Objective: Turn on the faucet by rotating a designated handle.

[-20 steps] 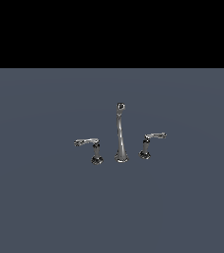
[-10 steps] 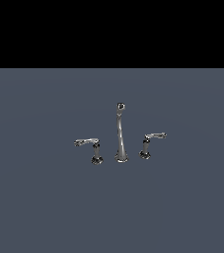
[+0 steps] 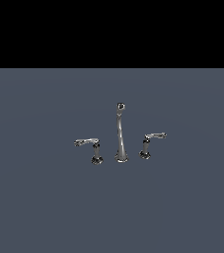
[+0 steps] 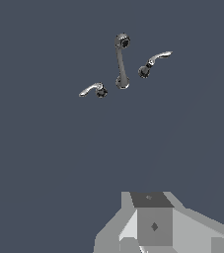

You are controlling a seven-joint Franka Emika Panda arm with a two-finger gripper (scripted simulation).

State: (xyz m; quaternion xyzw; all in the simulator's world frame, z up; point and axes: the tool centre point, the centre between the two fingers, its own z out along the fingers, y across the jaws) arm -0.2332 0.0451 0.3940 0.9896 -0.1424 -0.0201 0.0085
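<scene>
Approaching stage, no contact yet. Faucet (image 3: 120,133) at frame centre in exterior view; handle (image 3: 90,146) just left of spout, arm pointing left. Gripper (image 4: 153,227) far from handle; fingers in view at bottom of wrist view, opening can't tell. Next: close distance, push lever arm sideways.

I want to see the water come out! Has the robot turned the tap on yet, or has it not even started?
Nothing looks done yet. The faucet stands alone in the exterior view, with no arm near it. The handle to be turned points to the exterior view's left, untouched. In the wrist view the gripper is far from the faucet, and its fingers show at the bottom. Left to do: reach the handle, then turn it.
</scene>
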